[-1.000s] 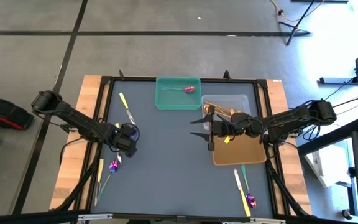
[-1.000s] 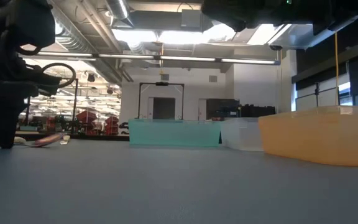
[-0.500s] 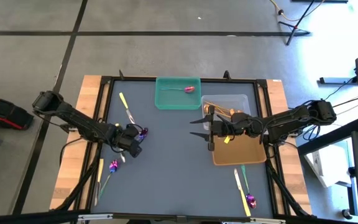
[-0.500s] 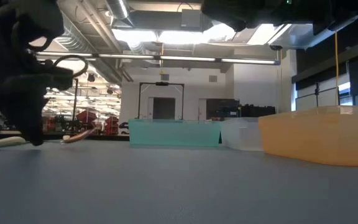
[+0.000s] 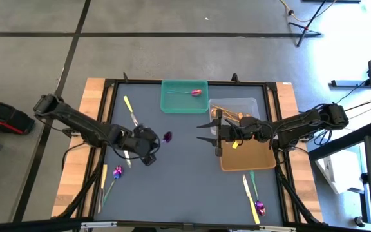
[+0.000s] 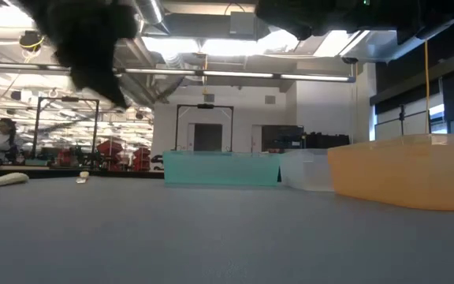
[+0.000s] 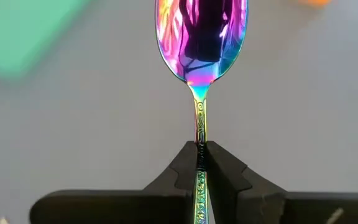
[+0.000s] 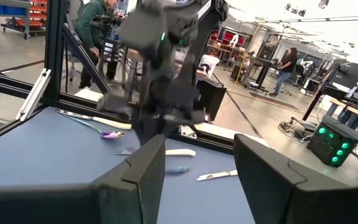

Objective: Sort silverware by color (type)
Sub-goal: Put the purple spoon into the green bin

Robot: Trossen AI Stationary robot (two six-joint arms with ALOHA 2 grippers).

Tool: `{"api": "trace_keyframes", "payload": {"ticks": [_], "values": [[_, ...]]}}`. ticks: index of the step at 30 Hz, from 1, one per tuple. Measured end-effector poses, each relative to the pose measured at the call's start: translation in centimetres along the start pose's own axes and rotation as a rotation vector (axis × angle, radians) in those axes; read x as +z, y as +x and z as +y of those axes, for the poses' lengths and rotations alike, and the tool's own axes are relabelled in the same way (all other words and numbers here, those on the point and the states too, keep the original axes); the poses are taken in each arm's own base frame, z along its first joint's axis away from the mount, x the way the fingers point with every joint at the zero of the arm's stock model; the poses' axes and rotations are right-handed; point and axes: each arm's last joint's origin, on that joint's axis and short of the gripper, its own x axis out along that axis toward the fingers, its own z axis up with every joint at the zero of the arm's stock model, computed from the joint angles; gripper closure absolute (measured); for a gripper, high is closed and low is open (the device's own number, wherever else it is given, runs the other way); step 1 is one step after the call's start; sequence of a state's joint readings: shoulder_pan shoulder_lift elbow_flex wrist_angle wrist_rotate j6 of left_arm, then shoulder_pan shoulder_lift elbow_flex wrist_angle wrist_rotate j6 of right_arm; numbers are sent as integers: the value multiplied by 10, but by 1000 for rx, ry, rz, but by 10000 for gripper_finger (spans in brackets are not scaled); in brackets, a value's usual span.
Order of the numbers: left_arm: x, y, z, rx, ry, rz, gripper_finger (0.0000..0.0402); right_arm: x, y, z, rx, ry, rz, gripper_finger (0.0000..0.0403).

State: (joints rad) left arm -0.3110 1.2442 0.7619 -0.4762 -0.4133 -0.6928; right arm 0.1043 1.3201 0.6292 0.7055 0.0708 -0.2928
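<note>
The left gripper (image 7: 202,155) is clamped on the thin engraved handle of an iridescent purple-headed spoon (image 7: 201,43), its 2 dark fingers pressed together with only the handle between them. In the high view this gripper (image 5: 151,145) hangs above the dark grey table (image 5: 179,174), left of centre, with the spoon's purple bowl (image 5: 167,136) jutting out toward the middle. The step in hand looks like the carry: 1 spoon picked and lifted, not yet delivered. The shallow green tray (image 5: 184,103) at the table's far edge already holds 1 purple-headed spoon (image 5: 196,92), so the next move probably calls for swinging the held spoon over that tray, lowering it inside the rim and only then parting the fingers.

The right gripper (image 5: 205,132) waits with its jaws apart and nothing between them, just beside the clear tray (image 5: 253,103) of shiny gold spoons (image 5: 232,116) and the orange tray (image 5: 247,162).

Still loose on the table are a pale yellow knife (image 5: 127,104) near the far left corner, another purple-headed spoon (image 5: 116,172) by the left edge, and a knife (image 5: 248,190) with a third purple spoon (image 5: 259,206) near the right front corner.
</note>
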Motion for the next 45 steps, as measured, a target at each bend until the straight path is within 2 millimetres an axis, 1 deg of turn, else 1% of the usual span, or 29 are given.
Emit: {"api": "trace_keyframes", "payload": {"ticks": [3,6,11,15,18,21,25,29,32,35,41,45], "values": [[23,-11,-5,34,112,-101,385,0,0,0,1,0,2,221],[40,-18,-4,114,206,-185,385,-2,0,1,7,29,22,221],[57,-14,9,243,314,-259,385,-7,0,2,19,49,69,221],[74,-4,22,298,335,-303,385,-9,0,3,25,58,93,221],[90,4,31,308,368,-358,385,-11,-1,3,30,93,119,221],[103,17,43,311,433,-376,385,-14,-1,4,38,99,152,221],[118,37,62,311,450,-417,385,-18,-2,5,46,96,188,221],[127,61,82,340,450,-425,385,-19,-2,6,48,92,195,221],[131,78,98,402,477,-422,385,-20,-2,6,47,90,212,221],[132,95,116,456,495,-397,385,-21,-2,5,19,85,227,221],[128,121,145,524,456,-337,383,-22,-3,4,-19,71,239,221],[124,130,156,519,446,-301,358,-22,-3,4,-8,-21,240,221]]}}
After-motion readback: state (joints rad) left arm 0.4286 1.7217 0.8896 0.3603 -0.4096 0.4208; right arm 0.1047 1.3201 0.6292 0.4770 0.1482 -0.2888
